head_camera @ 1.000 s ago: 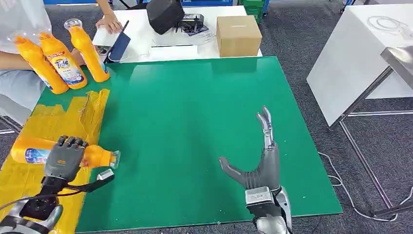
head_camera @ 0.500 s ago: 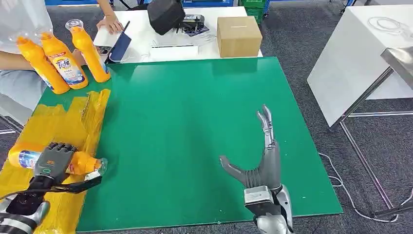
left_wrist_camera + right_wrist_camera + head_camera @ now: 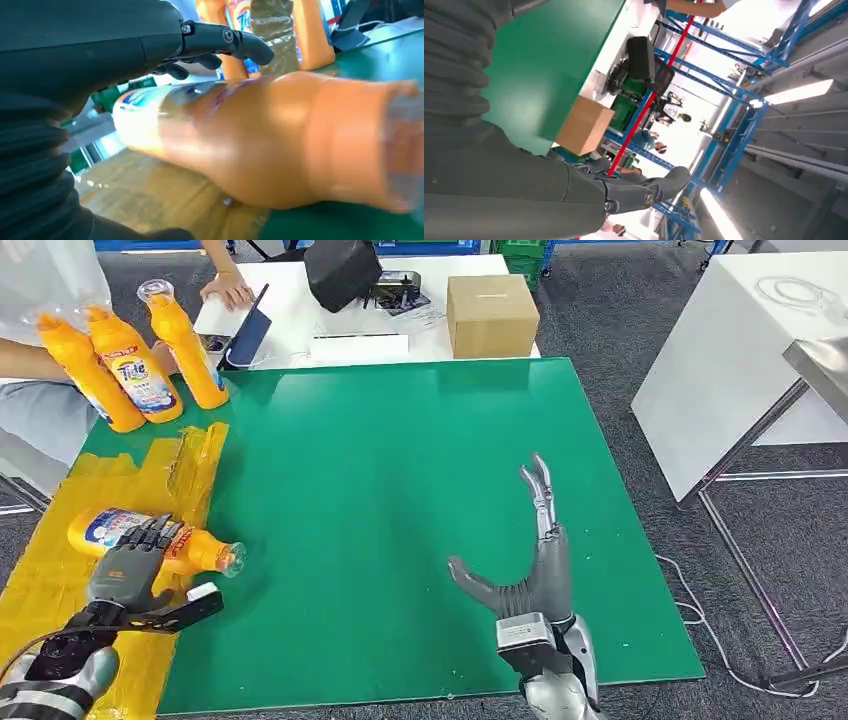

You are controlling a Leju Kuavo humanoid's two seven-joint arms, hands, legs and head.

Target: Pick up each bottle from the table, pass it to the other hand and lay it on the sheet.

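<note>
An orange detergent bottle (image 3: 150, 538) lies on its side on the yellow sheet (image 3: 60, 585), with its clear cap (image 3: 231, 558) reaching over the green mat (image 3: 400, 490). My left hand (image 3: 125, 575) sits just on the near side of the bottle. Its fingers are spread, the tips reach the bottle's side, and the thumb points away. Up close, the bottle (image 3: 260, 140) looks blurred beneath the raised fingers (image 3: 225, 40) of my left hand (image 3: 75, 55). My right hand (image 3: 535, 565) is open and empty over the mat's near right part, also seen as my right hand (image 3: 524, 190).
Three more orange bottles (image 3: 130, 365) stand upright at the mat's far left corner, beside a person's arm (image 3: 20, 360). A cardboard box (image 3: 490, 315), a black bag (image 3: 342, 270) and another person's hand (image 3: 226, 287) are on the white table behind. A white table (image 3: 740, 350) stands to the right.
The lying bottle has shifted away from me and to the right on the sheet. My left hand's fingers have lifted off its top and spread. The right hand has barely moved.
</note>
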